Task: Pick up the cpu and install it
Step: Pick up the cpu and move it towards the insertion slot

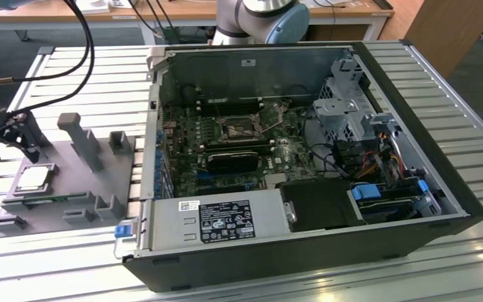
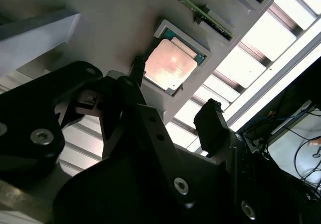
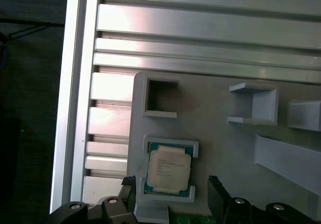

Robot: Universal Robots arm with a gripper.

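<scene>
cpu (image 3: 168,168) sits nested in the grey fixture (image 3: 225,151) pocket for repeatable pickup; gripper (image 3: 170,181) hovers over it, jaws wide, straddling, no contact.

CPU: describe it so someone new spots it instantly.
At the exterior view's left of the open computer case sits a grey fixture plate. The cpu lies flat in a square pocket there, the only shiny silver square among matte grey blocks.
</scene>
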